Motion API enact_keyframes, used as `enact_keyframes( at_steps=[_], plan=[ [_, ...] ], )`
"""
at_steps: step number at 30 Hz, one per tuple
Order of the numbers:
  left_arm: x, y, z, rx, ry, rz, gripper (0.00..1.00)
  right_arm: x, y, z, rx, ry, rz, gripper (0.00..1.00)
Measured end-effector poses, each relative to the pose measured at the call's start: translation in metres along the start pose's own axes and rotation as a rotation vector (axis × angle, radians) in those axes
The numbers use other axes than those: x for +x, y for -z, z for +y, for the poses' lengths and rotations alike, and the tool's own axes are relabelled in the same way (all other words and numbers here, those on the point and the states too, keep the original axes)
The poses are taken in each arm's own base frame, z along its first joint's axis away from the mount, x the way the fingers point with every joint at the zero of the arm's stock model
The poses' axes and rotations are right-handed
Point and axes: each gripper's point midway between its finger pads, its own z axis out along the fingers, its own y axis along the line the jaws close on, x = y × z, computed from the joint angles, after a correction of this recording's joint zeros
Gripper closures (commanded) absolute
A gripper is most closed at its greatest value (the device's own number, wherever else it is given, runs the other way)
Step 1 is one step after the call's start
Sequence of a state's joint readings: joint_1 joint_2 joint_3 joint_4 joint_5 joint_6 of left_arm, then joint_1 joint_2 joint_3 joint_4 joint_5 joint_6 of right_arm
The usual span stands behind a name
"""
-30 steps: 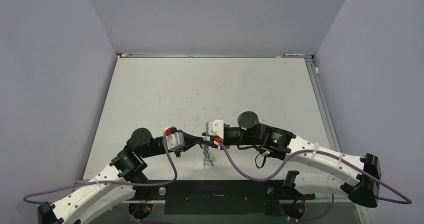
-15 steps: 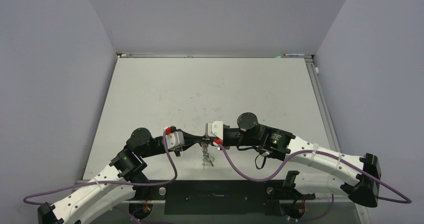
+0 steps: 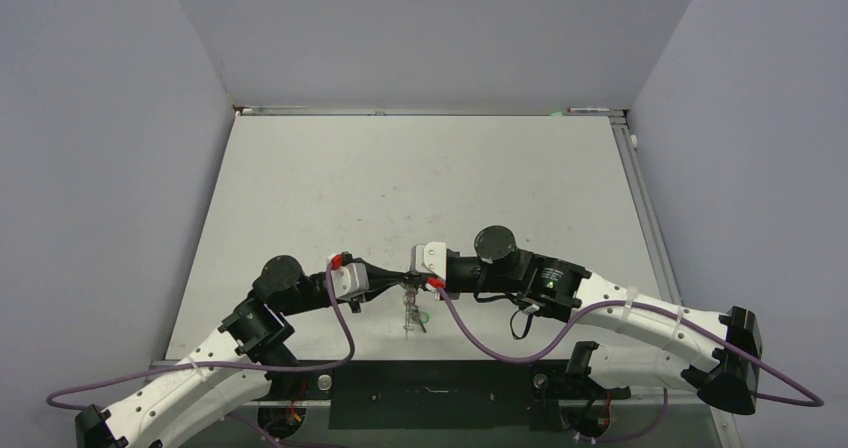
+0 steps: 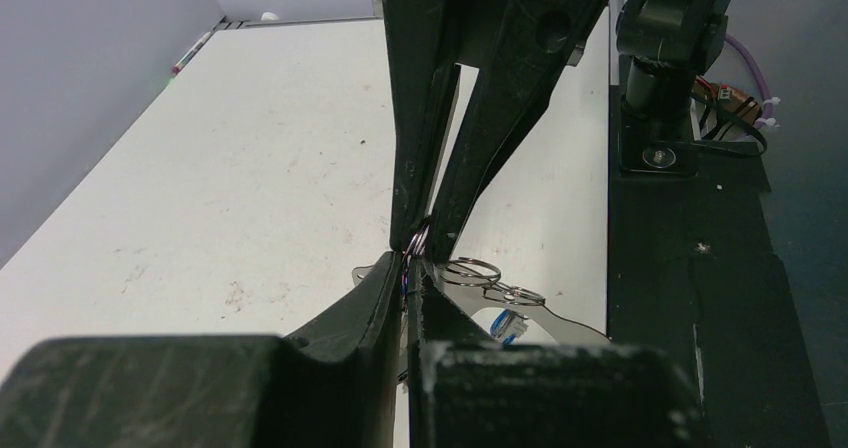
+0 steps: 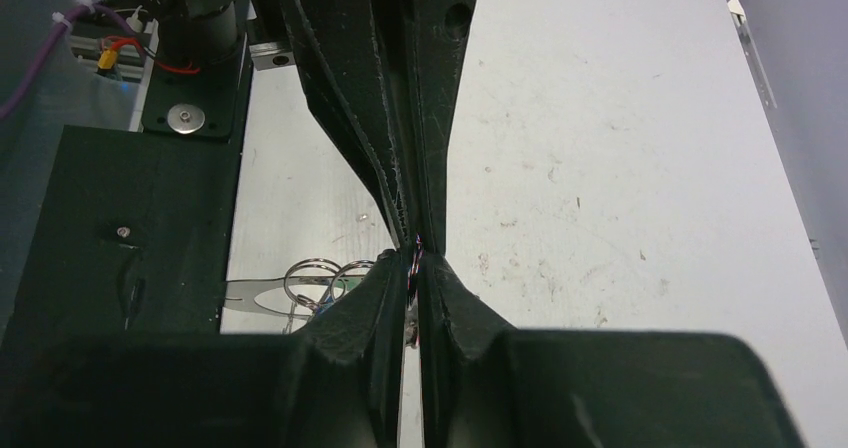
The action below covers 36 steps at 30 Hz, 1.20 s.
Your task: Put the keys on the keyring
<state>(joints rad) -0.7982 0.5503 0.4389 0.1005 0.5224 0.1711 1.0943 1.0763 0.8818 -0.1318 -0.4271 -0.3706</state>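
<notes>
Bottom centre, left gripper (image 3: 399, 285) and right gripper (image 3: 418, 281) both clamp the keyring (image 4: 420, 238), keys (image 3: 412, 318) dangling. Thin, slippery wire, I'd say: pinch squarely.

This place looks like a robotics laboratory, more exactly a closed test cell. Plain grey walls (image 3: 100, 168) stand on three sides of a white counter (image 3: 400, 188), which carries small stains and scratches. Two black and white robot arms (image 3: 640, 313) are bolted to a black base plate (image 3: 440, 393) at the near edge. Purple cables (image 3: 500, 353) hang loose from them, and a metal rail (image 3: 640, 198) runs along the counter's side.
</notes>
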Motion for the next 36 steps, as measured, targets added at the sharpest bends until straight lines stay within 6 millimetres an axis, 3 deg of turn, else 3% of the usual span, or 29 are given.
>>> enact_keyframes(
  at_steps=[10, 13, 15, 21, 30, 36],
  plan=[
    [-0.0001, 0.0000, 0.0009, -0.002, -0.011, 0.000, 1.00, 0.0001, 0.0009, 0.0010, 0.000, -0.006, -0.003, 0.93],
    [-0.0001, 0.0000, 0.0007, 0.000, -0.017, 0.000, 1.00, 0.0005, 0.0009, 0.0008, 0.002, -0.005, -0.004, 0.65],
    [-0.0001, 0.0000, 0.0002, 0.003, -0.017, 0.000, 1.00, 0.0002, 0.0013, -0.0005, 0.010, -0.007, -0.004, 0.62],
    [-0.0005, 0.0001, -0.0004, 0.006, -0.018, -0.002, 1.00, -0.0055, 0.0052, -0.0037, 0.030, 0.006, -0.024, 0.70],
    [-0.0004, 0.0001, -0.0003, 0.006, -0.019, -0.002, 1.00, -0.0053, 0.0054, -0.0043, 0.033, 0.008, -0.024, 0.72],
    [-0.0008, 0.0002, 0.0000, 0.004, -0.021, -0.003, 1.00, -0.0055, 0.0053, -0.0041, 0.032, 0.007, -0.025, 0.91]
  ],
)
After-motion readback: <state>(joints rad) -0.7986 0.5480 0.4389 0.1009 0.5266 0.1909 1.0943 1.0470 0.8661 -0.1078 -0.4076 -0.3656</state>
